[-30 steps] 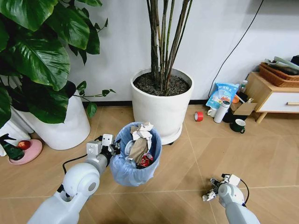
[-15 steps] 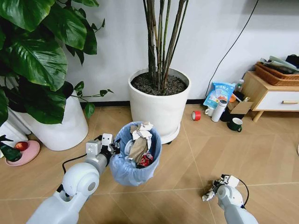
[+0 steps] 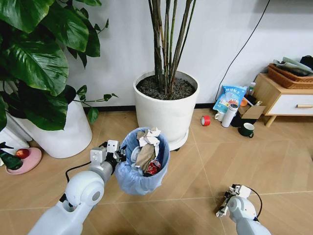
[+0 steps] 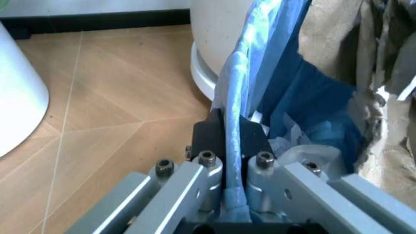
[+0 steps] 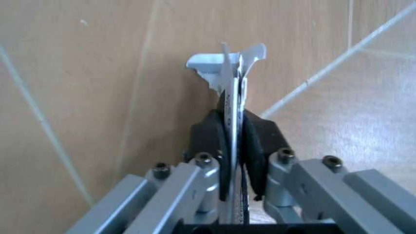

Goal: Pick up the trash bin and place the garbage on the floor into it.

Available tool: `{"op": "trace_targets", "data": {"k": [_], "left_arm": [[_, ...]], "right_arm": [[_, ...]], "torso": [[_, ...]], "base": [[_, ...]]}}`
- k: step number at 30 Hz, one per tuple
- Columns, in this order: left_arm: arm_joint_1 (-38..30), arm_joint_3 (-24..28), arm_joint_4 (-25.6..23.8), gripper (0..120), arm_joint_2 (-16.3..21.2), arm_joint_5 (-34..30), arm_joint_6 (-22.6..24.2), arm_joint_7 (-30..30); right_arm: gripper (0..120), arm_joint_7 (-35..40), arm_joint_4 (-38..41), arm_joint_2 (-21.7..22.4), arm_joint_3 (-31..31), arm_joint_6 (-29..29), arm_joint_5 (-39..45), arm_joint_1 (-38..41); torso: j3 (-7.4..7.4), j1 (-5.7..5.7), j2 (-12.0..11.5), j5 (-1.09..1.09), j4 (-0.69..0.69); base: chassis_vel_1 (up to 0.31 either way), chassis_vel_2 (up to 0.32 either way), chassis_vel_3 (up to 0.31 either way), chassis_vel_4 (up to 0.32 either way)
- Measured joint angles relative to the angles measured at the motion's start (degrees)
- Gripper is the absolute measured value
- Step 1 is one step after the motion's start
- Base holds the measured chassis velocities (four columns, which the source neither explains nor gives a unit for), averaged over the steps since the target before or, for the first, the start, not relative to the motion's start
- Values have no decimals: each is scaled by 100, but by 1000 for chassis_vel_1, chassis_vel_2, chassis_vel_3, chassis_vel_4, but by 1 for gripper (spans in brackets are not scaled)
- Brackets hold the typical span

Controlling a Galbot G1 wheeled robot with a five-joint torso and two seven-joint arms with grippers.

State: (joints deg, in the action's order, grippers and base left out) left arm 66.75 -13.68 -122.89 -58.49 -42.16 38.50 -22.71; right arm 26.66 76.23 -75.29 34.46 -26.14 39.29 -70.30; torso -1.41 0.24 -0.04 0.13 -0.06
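1. We see the trash bin [image 3: 143,164] held up off the floor [image 3: 195,166], tilted so that its open mouth faces up and slightly away from the robot, its long axis leaning from the lower end nearest us to the rim farther off.
2. We see the left gripper [image 3: 119,155] clenched on the bin's rim at its left side; in the left wrist view the rolled edge of the light-blue bag [image 4: 235,161] runs straight between the closed pads [image 4: 209,134].
3. Inside the bin we find garbage [image 3: 146,149]: crumpled white paper on top, a brown paper piece beneath it, a white disc against the left wall and something red lower down.
4. We see the right gripper [image 3: 223,207] low at the right, well apart from the bin and just above the floor. In the right wrist view its jaws are pinched on a thin flat white scrap [image 5: 229,73], held edge-on, its long axis running straight out past the fingertips.
5. Just behind the bin stands a big white plant pot [image 3: 166,110] filled with dark soil.
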Motion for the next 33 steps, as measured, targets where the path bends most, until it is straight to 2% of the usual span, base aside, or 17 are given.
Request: {"op": "trace_targets", "data": {"k": [2,13,18,19,22,26,29,33], "left_arm": [[11,-2,-16,0,-1,3,-1,0],[46,-7,-50,0,-6,7,-5,-1],[104,3,-57,0,-3,25,-14,-12],[104,3,-57,0,-3,25,-14,-12],[101,34,-55,0,22,21,-15,-18],[88,57,-32,0,55,-8,-16,-23],[31,112,54,0,100,-56,-13,-26],[-65,196,143,0,124,-140,6,-26]], "right_arm": [[1,7,170,12,58,2,-90,-54],[0,-200,909,151,222,169,-607,-224],[0,-793,2402,452,333,395,-688,-386],[0,-793,2402,452,333,395,-688,-386],[0,-1004,3227,729,302,400,-636,-427],[0,-1092,3835,1025,195,422,-527,-412],[0,-1146,4631,1456,-62,523,-83,-263],[0,-1334,5115,1788,-378,817,432,-69]], "torso": [[2,0,0,-12,-4],[3,0,2,-15,-7],[3,-1,4,-18,-6],[3,-1,4,-18,-6],[3,-2,4,-16,-7],[3,-1,4,-17,-7],[3,-2,4,-17,-7],[3,-1,4,-17,-6]], "base": [[0,0,0,0],[0,0,0,0],[0,0,0,0],[0,0,0,0],[0,0,0,0],[0,0,0,0],[0,0,0,0],[0,0,0,0]]}}
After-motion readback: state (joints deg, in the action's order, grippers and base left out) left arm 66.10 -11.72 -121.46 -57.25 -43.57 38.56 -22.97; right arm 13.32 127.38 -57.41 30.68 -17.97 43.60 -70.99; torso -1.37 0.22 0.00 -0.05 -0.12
